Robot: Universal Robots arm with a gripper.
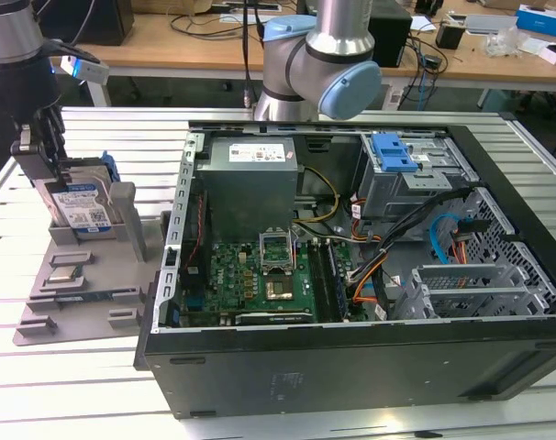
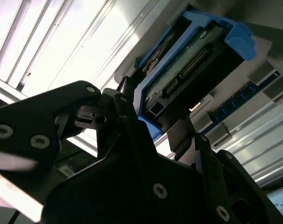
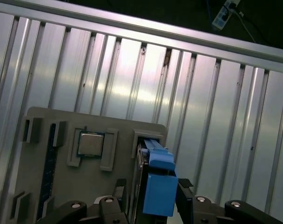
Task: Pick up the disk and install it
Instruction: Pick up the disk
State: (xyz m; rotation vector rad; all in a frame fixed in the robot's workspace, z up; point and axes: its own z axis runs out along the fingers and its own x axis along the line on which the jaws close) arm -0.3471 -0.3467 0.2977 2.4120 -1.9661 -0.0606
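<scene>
The pincer (image 1: 41, 158) stands at the exterior view's far left, open around the disk (image 1: 80, 205). The disk stands upright on edge in a slot of the grey tray (image 1: 85, 302) on the slatted metal counter (image 1: 76, 403). In both wrist views the black fingers (image 2: 126, 108) sit one on each side of the disk, close to it, and its blue carrier bracket (image 3: 158, 183) juts out between them.

The white-and-blue label (image 1: 83, 213) faces the near side; its print is too small to make out. A square silver chip (image 3: 90, 143) lies in a recess of the tray, just beside the disk's slot.

To the exterior view's right, apart from the tray, the computer case (image 1: 351, 367) lies open. A white sticker (image 1: 251, 152) with unreadable print sits on its power supply. The grey drive cage (image 1: 429, 188), with its blue latch (image 1: 394, 154), is at the far right of the case.
</scene>
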